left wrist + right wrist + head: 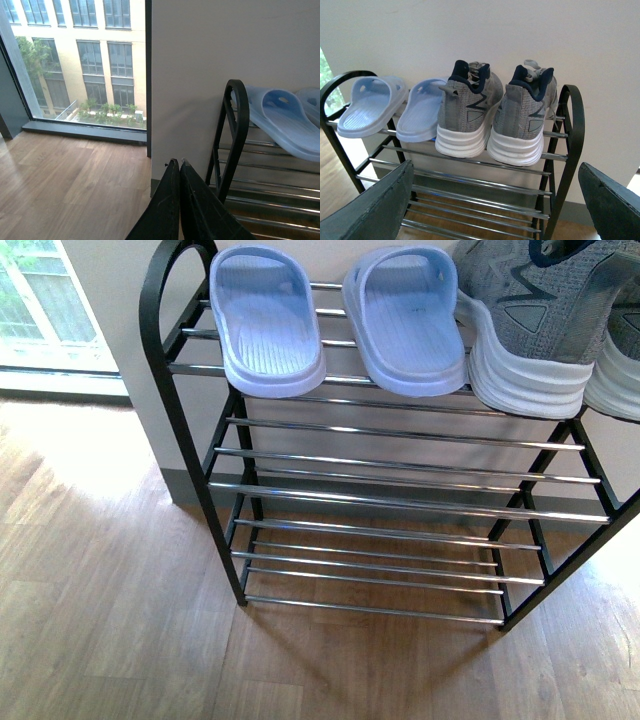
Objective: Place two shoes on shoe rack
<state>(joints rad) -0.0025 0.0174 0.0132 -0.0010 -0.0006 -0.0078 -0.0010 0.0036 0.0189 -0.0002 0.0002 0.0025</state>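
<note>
Against a pale wall, both sneakers [492, 120] are sitting on the rack [470, 160], light, soft-topped, best gripped at heels; right gripper [492, 205] gaping wide, left gripper [179, 172] pinched empty.

1. A plain pale wall [520, 30] fills the back of the room
2. The floor [110, 620] is light brown wood-look planks, with soft shadow near the wall
3. A grey skirting [180, 487] runs along the wall's foot
4. A tall window [85, 60] with a dark frame reaches down to a low sill by the floor
5. Through it show a cream building [125, 75] and green shrubs [107, 112]
6. Daylight brightens the floor near the glass
</note>
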